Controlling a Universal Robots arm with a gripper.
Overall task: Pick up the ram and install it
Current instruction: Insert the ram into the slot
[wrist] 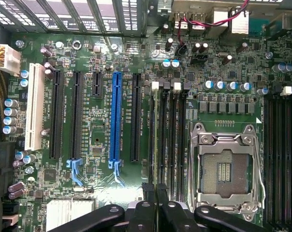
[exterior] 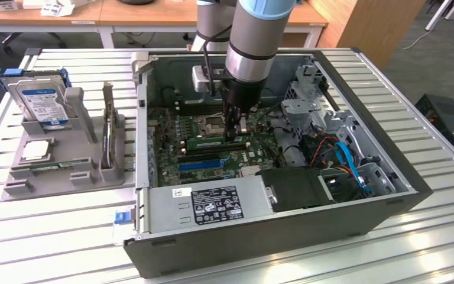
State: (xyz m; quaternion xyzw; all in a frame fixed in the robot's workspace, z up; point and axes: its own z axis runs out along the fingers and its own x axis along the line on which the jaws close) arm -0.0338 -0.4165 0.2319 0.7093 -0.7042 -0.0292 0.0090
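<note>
In the exterior view, the arm reaches down into the open computer case (exterior: 290, 245) on the slatted bench (exterior: 54, 236). The tool (exterior: 236, 135) is closed almost fully, pinching the top edge of the ram (exterior: 215, 142), which stands in a slot just near of the processor socket (exterior: 213, 123). A blue slot (exterior: 203, 164) lies nearer. Drive cages and a blue cable (exterior: 345, 160) crowd the exterior view's right.

In the wrist view, the tool (wrist: 155, 191) straddles the ram (wrist: 156, 130), between the blue slot (wrist: 117, 116) and the socket (wrist: 225, 169).
</note>
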